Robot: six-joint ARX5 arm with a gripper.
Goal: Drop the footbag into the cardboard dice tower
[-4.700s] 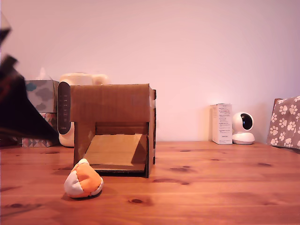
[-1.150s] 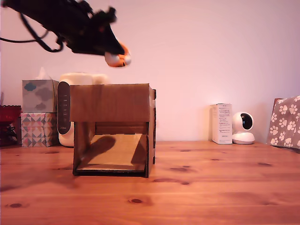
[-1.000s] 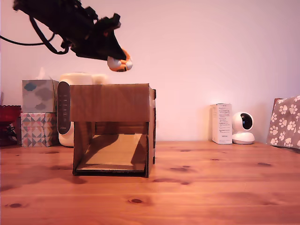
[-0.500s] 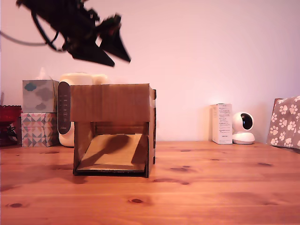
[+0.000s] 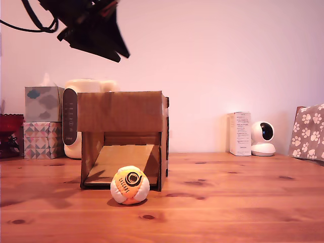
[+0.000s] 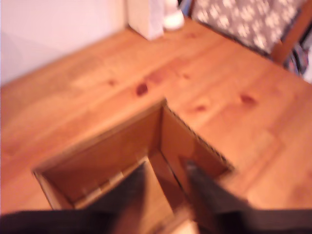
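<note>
The footbag [image 5: 130,185], orange and white with a black swirl logo facing out, rests on the wooden table just in front of the cardboard dice tower [image 5: 121,111], by the lower edge of its front opening. My gripper [image 5: 118,49] hangs high above the tower's top, toward the exterior view's left, blurred by motion. In the wrist view the gripper [image 6: 165,170] is open, its two dark fingers [image 6: 204,192] spread over the tower's [image 6: 112,156] open top with nothing between them. The footbag does not show in the wrist view.
Two patterned tissue boxes [image 5: 43,121] and a cream appliance [image 5: 76,119] stand behind the tower at the exterior view's left. A white carton [image 5: 239,133], a small white camera [image 5: 262,137] and paw-print fabric [image 5: 308,131] sit at the back right.
A second ago the gripper held the footbag above the tower. It opened, and the footbag has come out onto the table at the tower's front. The gripper rose and shifted left.
</note>
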